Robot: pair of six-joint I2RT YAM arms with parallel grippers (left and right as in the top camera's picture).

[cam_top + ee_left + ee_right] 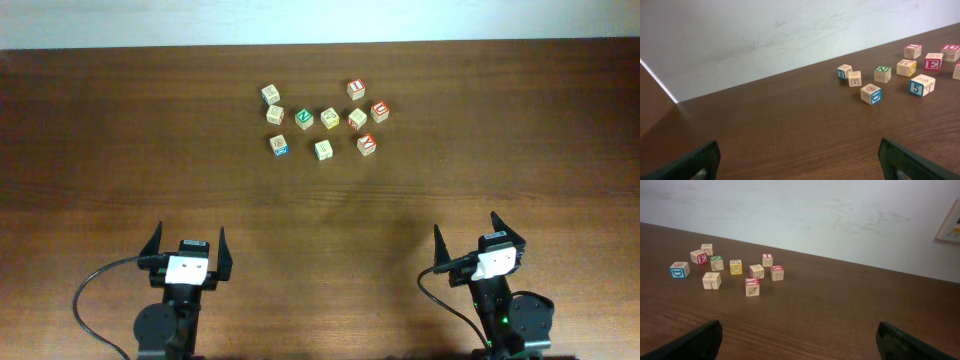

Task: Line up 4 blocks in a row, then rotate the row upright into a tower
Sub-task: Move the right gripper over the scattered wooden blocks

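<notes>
a: where do the blocks (330, 118) lie from the tools?
b: in a loose cluster on the far half of the tabletop (100, 150). they're well apart from both arms, straight ahead and roughly between the two. nothing touches them.
a: which arm is nearer?
b: hard to separate. the green-faced block (303, 119) on the cluster's left side leans toward the left tool (188, 245). the red-lettered block (379, 111) at the right edge leans toward the right tool (472, 240).
a: any long axis to line up on?
b: no, they are cubes. what matters is that they sit at mixed angles, close together but with gaps. a tool would likely have to square up to each one's faces and slip in between neighbours.
a: and the tools themselves?
b: both are spread wide, holding nothing and touching nothing. each wrist view shows its fingers (695, 162) at the bottom corners with bare wood between them.
a: so where does the task stand?
b: it looks not yet begun. a long forward reach would come first.
</notes>
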